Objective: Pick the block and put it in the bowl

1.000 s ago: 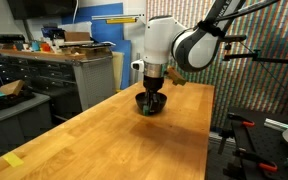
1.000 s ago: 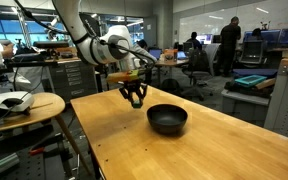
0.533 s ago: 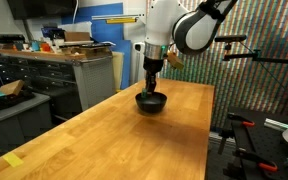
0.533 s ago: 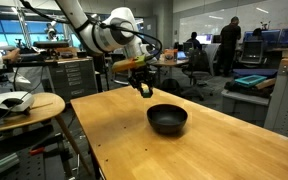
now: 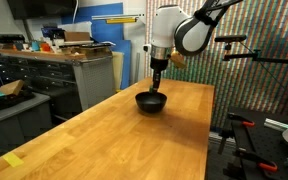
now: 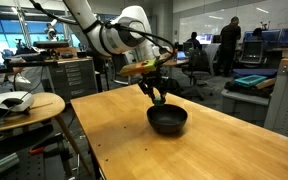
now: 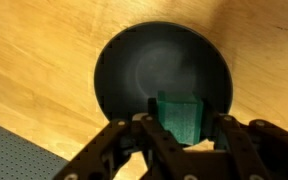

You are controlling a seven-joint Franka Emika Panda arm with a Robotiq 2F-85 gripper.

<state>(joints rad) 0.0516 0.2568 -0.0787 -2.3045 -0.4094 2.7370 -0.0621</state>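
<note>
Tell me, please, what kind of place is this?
Most likely a robotics lab or workshop beside an open office. A wooden workbench stands in front of grey drawer cabinets piled with gear, and people are among desks in the background.

Wooden table (image 5: pixel 114 135); grey drawer cabinet (image 5: pixel 54 75) behind; yellow tape (image 5: pixel 14 160) near edge

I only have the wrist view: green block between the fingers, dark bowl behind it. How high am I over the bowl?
Observer: Low. In both exterior views the gripper, holding the block, hangs just above the bowl without touching its rim.
Operator: Anything else on the table near it?
Observer: Only a yellow mark at one corner of the table, far from the bowl.
</note>
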